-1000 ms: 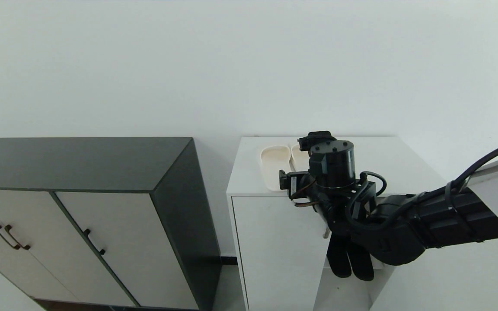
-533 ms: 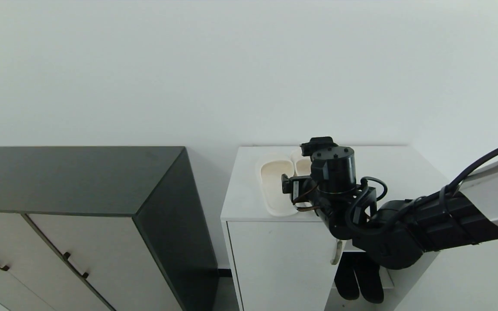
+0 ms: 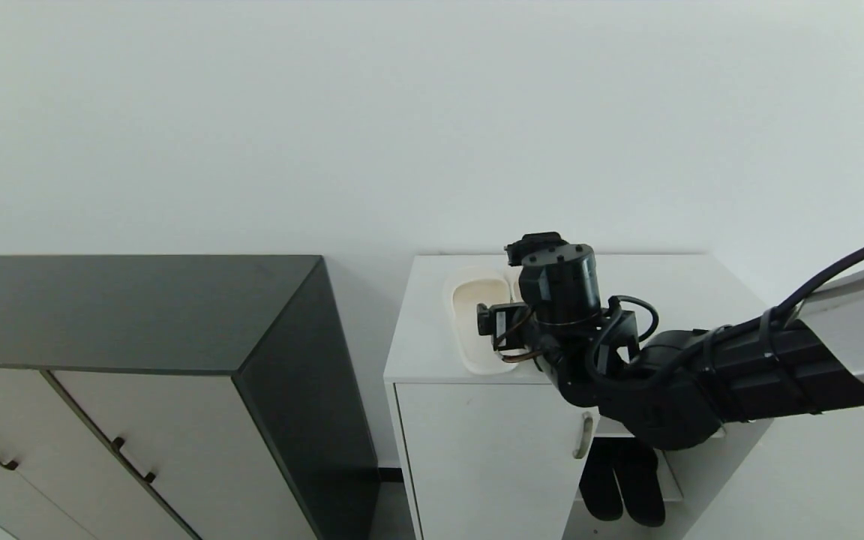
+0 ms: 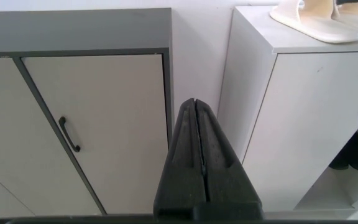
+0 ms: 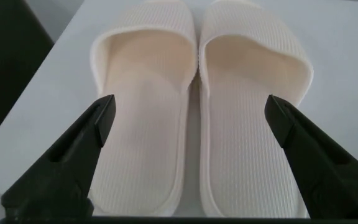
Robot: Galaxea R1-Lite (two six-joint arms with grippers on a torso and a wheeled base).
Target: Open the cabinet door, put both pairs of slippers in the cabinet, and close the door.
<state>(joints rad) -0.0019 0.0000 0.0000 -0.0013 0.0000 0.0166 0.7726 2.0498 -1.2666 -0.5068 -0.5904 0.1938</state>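
Free cabinet top (image 5: 67,74) beside slippers (image 5: 148,130)

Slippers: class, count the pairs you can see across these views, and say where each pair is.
2. The cream pair lies on top of the white cabinet; the black pair sits inside it, lower down. Others may be hidden.

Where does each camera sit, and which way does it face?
Head view: on the robot's head, facing forward and down at a white cabinet beside a dark grey cabinet; black right arm shows.
Left wrist view: on the left wrist, facing both cabinets' fronts; shut left jaws show.
Right wrist view: on the right wrist, looking down at the pair of cream ribbed slippers; open right jaws show.
Shared: all show those slippers atop the white cabinet.
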